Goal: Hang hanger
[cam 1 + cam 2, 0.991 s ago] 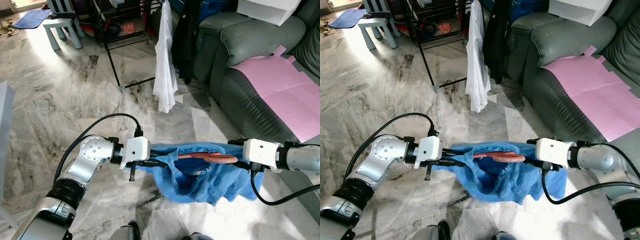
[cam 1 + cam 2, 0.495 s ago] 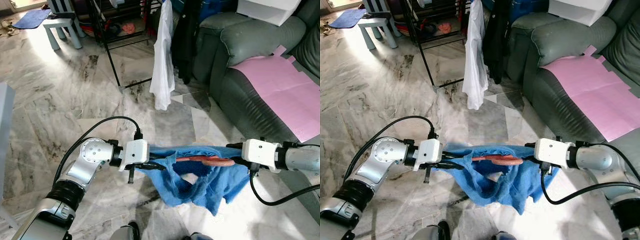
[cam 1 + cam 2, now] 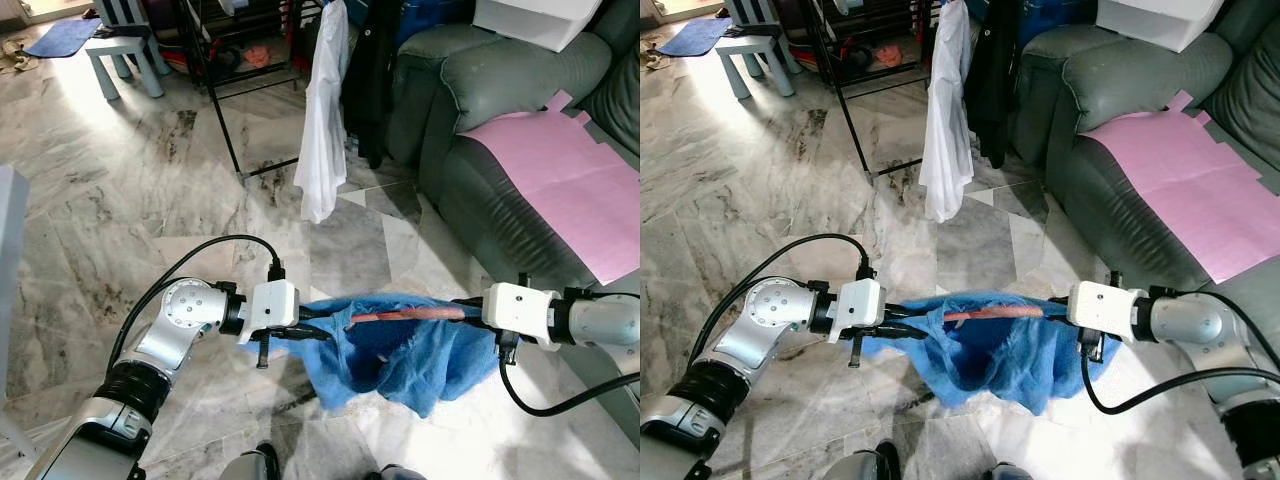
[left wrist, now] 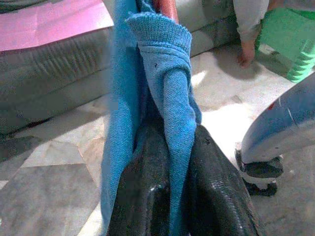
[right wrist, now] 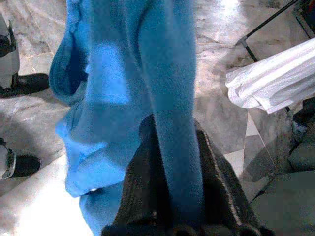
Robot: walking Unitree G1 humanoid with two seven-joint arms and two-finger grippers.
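A blue knitted garment (image 3: pixel 400 362) is draped over a red hanger (image 3: pixel 405 314), stretched level between my two grippers above the marble floor. My left gripper (image 3: pixel 315 332) is shut on the garment's left end; in the left wrist view the knit (image 4: pixel 170 113) is pinched between its black fingers (image 4: pixel 140 196), with the red hanger (image 4: pixel 165 7) beyond. My right gripper (image 3: pixel 468 303) is shut on the right end, the blue cloth (image 5: pixel 167 108) running between its fingers (image 5: pixel 216 191). Ahead stands a black clothes rack (image 3: pixel 215 90).
A white shirt (image 3: pixel 322 130) and dark clothes hang on the rack. A grey sofa (image 3: pixel 480 110) with a pink sheet (image 3: pixel 560 170) is on the right. A small pale table (image 3: pixel 125 50) stands far left. A person's hand (image 4: pixel 244 54) and a green stool (image 4: pixel 285 44) are in the left wrist view.
The hanger has turned from a flat loop to a straight edge-on bar. The garment now hangs in a narrower, deeper fold between the grippers.
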